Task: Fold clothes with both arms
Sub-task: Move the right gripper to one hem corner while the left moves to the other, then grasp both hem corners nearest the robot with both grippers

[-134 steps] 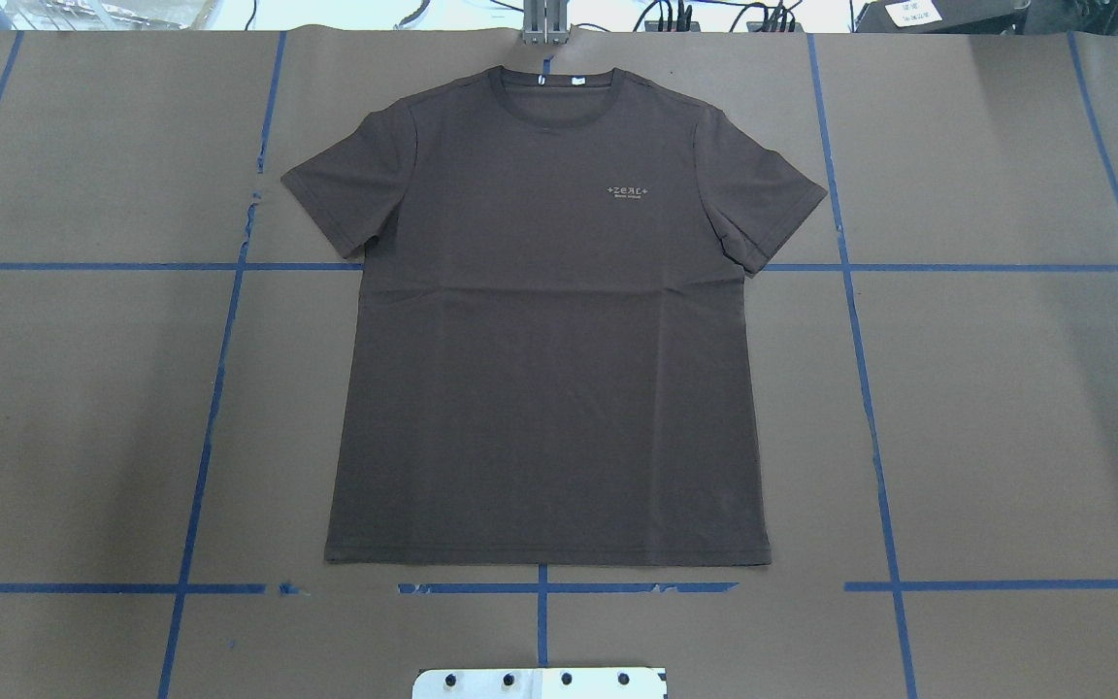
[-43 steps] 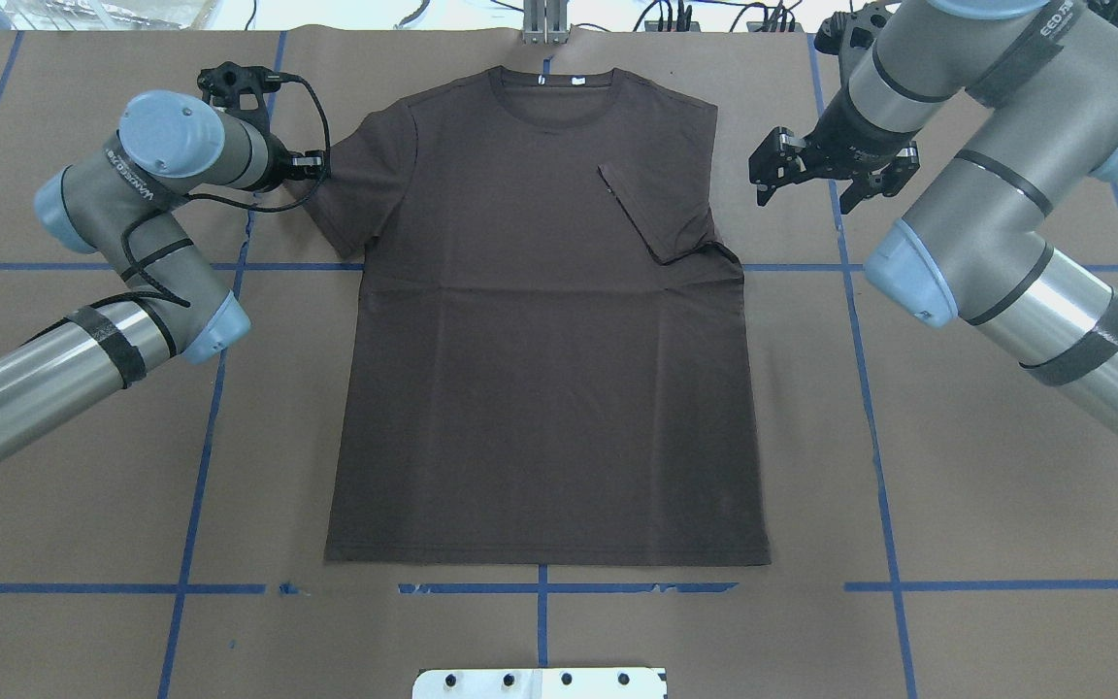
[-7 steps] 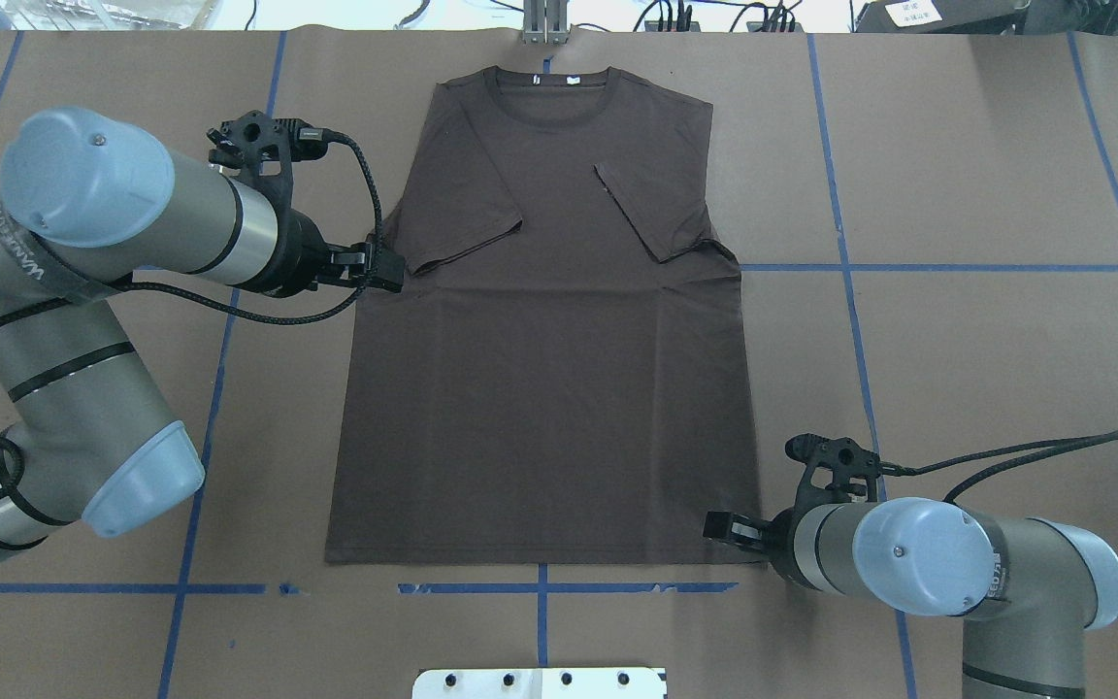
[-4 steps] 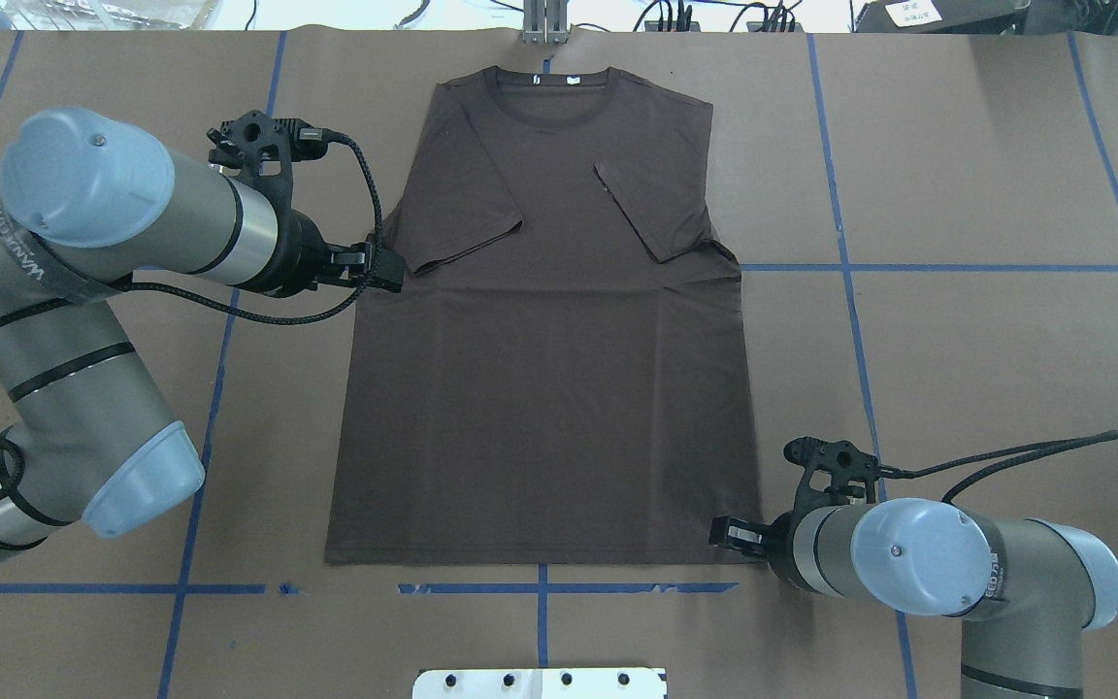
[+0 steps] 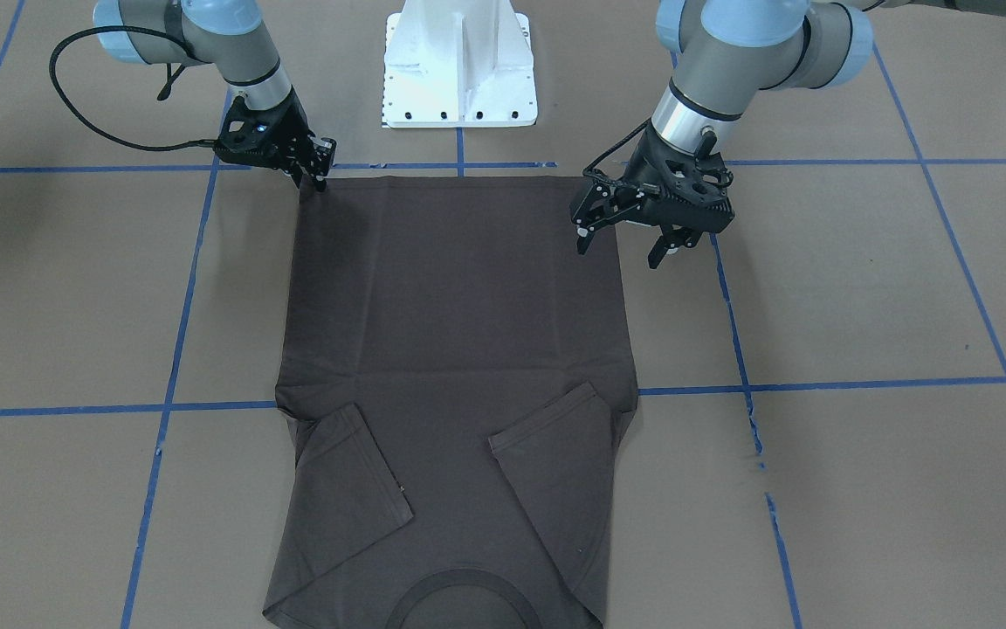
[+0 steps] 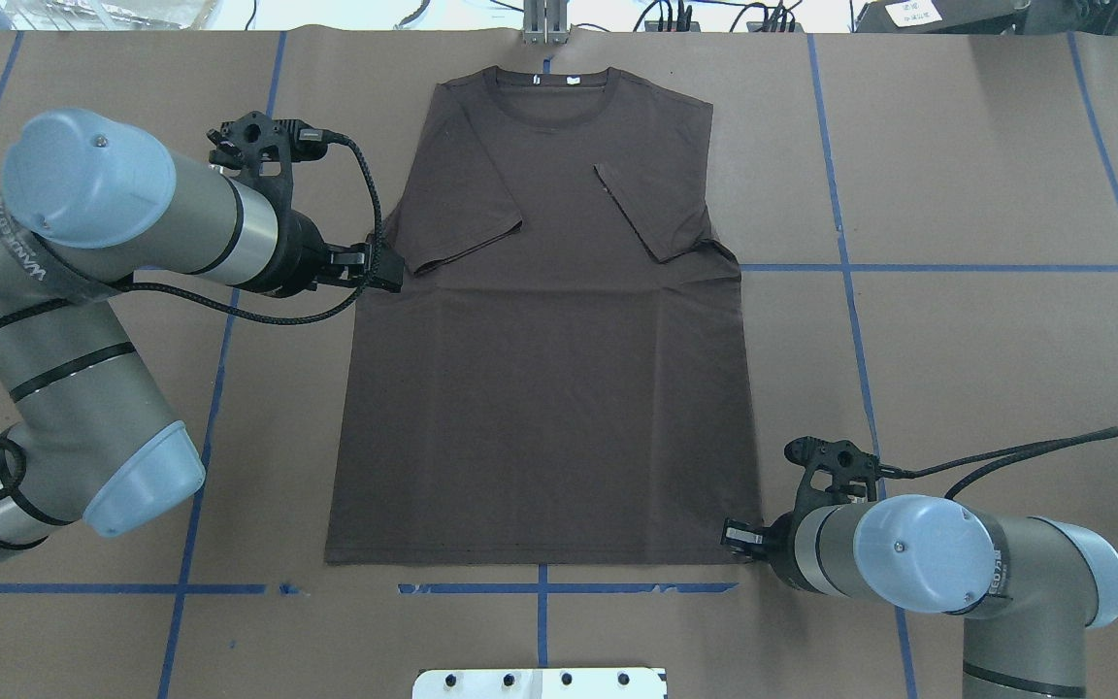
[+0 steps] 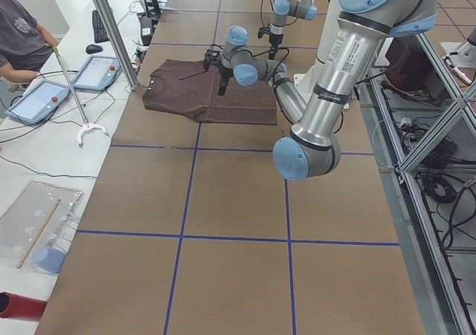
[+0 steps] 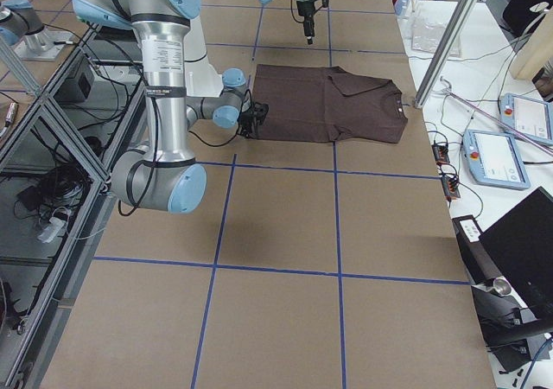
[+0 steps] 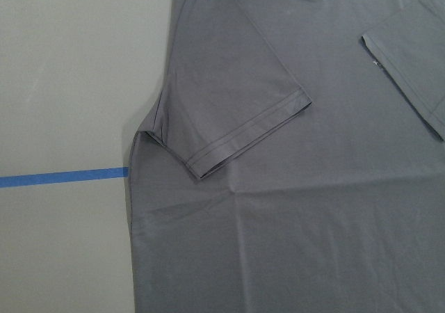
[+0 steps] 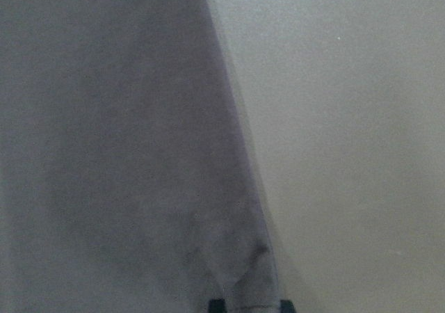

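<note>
We see a broad bench (image 6: pixel 957 388) covered in flat brown paper, which blue tape lines (image 6: pixel 986 267) divide into large squares. On it we find a dark brown-grey short-sleeved T-shirt (image 6: pixel 549 408) spread flat. Its round ribbed collar (image 6: pixel 546 102) is at the far side and both sleeves are folded inward over the chest. A white metal pedestal base (image 5: pixel 459 79) stands on the bench near the hem, not touching it.

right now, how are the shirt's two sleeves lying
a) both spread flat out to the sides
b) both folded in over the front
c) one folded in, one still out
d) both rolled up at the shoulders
b: in the overhead view one sleeve and the other sleeve both lie turned inward on top of the T-shirt, with neither sticking out past its side edges.
</note>
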Robot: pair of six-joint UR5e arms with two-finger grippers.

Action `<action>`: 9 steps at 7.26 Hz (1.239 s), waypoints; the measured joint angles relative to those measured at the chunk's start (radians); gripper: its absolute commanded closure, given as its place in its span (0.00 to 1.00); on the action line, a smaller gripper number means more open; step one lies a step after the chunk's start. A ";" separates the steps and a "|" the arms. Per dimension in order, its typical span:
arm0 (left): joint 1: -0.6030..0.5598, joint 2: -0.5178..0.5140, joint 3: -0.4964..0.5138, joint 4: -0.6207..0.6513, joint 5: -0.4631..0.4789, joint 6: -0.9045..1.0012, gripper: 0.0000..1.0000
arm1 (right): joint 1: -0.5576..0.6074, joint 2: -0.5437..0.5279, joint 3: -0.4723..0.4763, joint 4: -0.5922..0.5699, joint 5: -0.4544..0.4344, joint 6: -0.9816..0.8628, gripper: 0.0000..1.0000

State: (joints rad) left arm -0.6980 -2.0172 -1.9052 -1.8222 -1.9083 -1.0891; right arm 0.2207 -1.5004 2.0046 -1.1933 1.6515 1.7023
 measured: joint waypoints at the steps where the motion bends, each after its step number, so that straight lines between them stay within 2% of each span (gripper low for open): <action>1: 0.000 0.000 0.002 0.000 0.000 0.000 0.00 | 0.000 0.000 0.002 -0.002 0.000 0.000 1.00; 4: 0.004 0.006 0.006 -0.001 -0.007 -0.023 0.00 | 0.003 0.002 0.020 -0.007 -0.008 0.005 1.00; 5: 0.023 0.025 0.002 -0.005 -0.009 -0.098 0.00 | 0.011 0.003 0.030 -0.007 -0.006 0.005 1.00; 7: 0.147 0.064 -0.011 -0.011 0.039 -0.335 0.00 | 0.038 0.004 0.062 -0.006 -0.003 0.005 1.00; 9: 0.293 0.112 -0.019 -0.008 0.153 -0.528 0.00 | 0.056 0.006 0.091 -0.006 -0.001 0.005 1.00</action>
State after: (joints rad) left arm -0.4049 -1.9048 -1.9241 -1.8302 -1.7556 -1.6174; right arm 0.2770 -1.4941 2.0954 -1.1996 1.6504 1.7073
